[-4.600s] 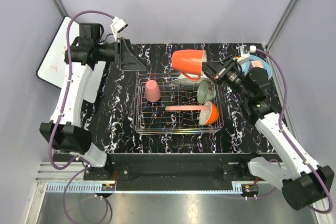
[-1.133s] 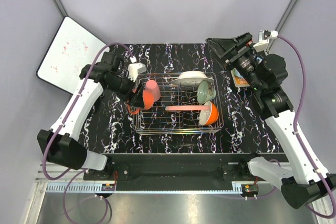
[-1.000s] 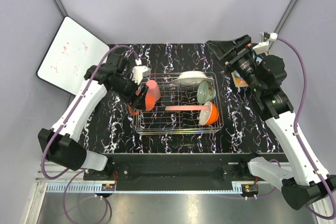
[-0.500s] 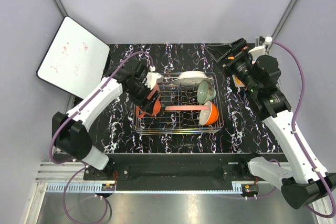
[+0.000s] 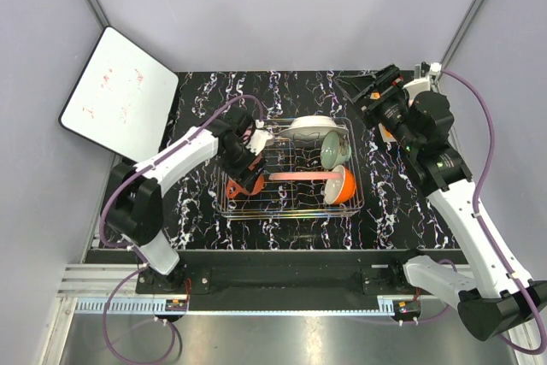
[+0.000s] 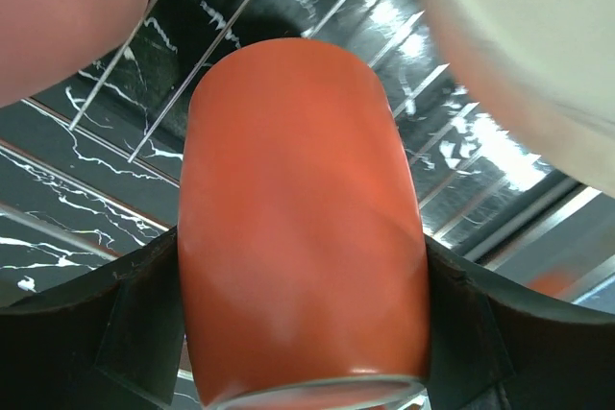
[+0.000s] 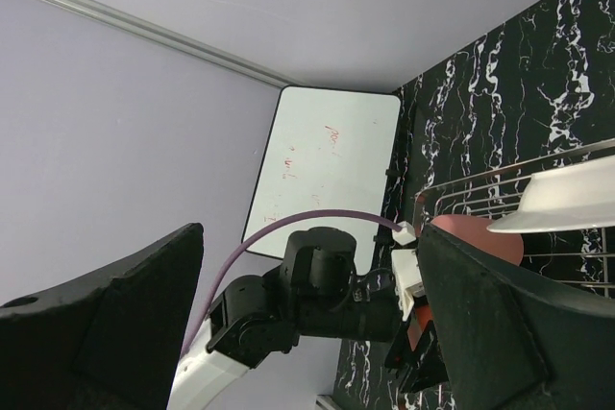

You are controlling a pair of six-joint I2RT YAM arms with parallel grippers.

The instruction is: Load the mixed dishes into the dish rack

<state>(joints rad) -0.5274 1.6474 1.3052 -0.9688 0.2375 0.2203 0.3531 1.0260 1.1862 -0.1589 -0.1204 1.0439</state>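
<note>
My left gripper is shut on the orange mug, one finger on each side of its body. It holds the mug low over the left part of the dish rack; the orange handle shows there. In the left wrist view the pink cup is just beside the mug. In the rack stand the white plate, the mint-green bowl, the pink plate and the orange bowl. My right gripper hangs open and empty above the table's back right.
A white board leans at the back left, off the black marble table. Purple-grey walls close in the sides and back. The right arm's links reach over the table's right side.
My left gripper has carried the orange mug down into the left part of the rack, in front of the pink cup. The right gripper has opened.
</note>
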